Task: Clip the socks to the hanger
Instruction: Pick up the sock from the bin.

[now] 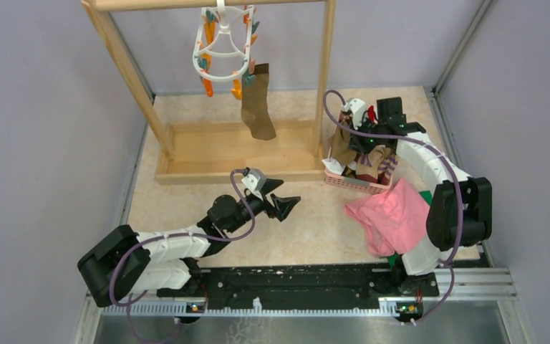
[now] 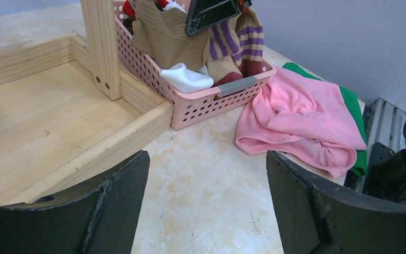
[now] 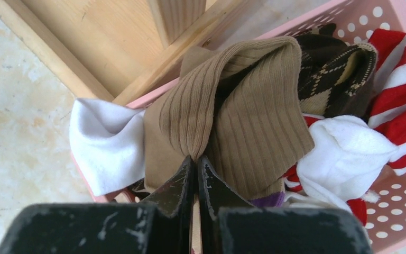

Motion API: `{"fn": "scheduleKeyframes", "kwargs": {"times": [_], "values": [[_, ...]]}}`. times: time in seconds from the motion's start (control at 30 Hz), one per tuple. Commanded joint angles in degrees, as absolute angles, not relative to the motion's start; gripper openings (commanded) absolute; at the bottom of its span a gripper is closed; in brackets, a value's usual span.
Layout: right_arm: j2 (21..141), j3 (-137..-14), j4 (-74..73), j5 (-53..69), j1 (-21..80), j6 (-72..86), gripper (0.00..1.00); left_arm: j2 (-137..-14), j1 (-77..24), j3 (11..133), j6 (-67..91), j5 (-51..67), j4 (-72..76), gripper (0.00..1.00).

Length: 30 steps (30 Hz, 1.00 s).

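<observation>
Hard to see: we read the right gripper (image 3: 196, 164) clearly only from its own camera; in the overhead view it is lost among its cable and the heap of socks
Cut off: in the left wrist view it shows only as a black wedge at the top edge
Too small: the orange and teal clips on the hanger (image 1: 223, 50) are beyond our counting
On the rack: the hanger hangs from the top bar of the wooden rack (image 1: 130, 72); one olive-brown sock (image 1: 258, 104) dangles from its right side above the rack's base, and we cannot make out which clip holds it
Basket: the pink basket (image 3: 370, 21) sits on the table (image 2: 201, 211) just beside the rack's right post, its floor hidden under the heap
Contents: tan ribbed sock (image 3: 232, 106), white sock (image 3: 103, 145) draped over the rim, brown argyle sock (image 3: 338, 69), red and white striped sock (image 3: 402, 79), tan sock with purple stripes (image 2: 243, 42)
Right side: we see the fingers pressed nearly together, pinching a fold of the tan ribbed sock over the basket
Left side: the left gripper (image 2: 207, 159) has its fingers spread wide, holds nothing, and is well above bare table in front of the rack's base
Cloths: the pink cloth (image 2: 291, 116) lies crumpled just beside the basket, with the green cloth (image 2: 351, 103) showing from under it
</observation>
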State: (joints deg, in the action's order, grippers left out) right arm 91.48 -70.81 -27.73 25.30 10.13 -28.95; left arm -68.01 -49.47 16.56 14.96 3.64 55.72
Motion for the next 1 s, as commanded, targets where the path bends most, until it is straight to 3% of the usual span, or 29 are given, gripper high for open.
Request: {"fn": "scheduleKeyframes", "kwargs": {"times": [0.0, 0.23, 0.43, 0.53, 0.57, 0.7, 0.83, 0.97], "values": [[87.9, -71.1, -27.9, 29.1, 10.6, -30.1, 0.00, -65.0, -49.3, 15.2, 17.4, 4.8, 59.9, 0.86], [79.9, -72.4, -29.8, 38.7, 8.2, -31.3, 0.00, -61.9, -49.2, 15.3, 18.5, 9.0, 61.2, 0.86], [77.4, -77.9, -36.8, 56.1, 3.9, -30.2, 0.00, -62.1, -49.2, 17.3, 15.2, 12.7, 61.1, 0.88], [76.8, -80.9, -41.4, 65.4, 3.7, -31.3, 0.00, -62.3, -49.2, 18.5, 8.6, 19.2, 60.3, 0.92], [76.7, -81.7, -42.8, 68.4, 3.7, -31.6, 0.00, -62.4, -49.3, 19.1, 4.3, 22.9, 59.4, 0.97], [76.0, -83.5, -46.7, 78.2, 3.7, -33.1, 0.00, -61.0, -49.3, 20.3, -7.9, 29.4, 54.0, 0.99], [75.6, -83.7, -47.6, 83.6, 5.3, -32.7, 0.00, -61.5, -49.3, 17.9, -10.0, 26.6, 62.0, 0.99], [75.4, -83.8, -47.7, 86.5, 8.5, -32.8, 0.00, -68.2, -49.3, 18.2, -2.2, 24.1, 73.8, 0.99]]}}
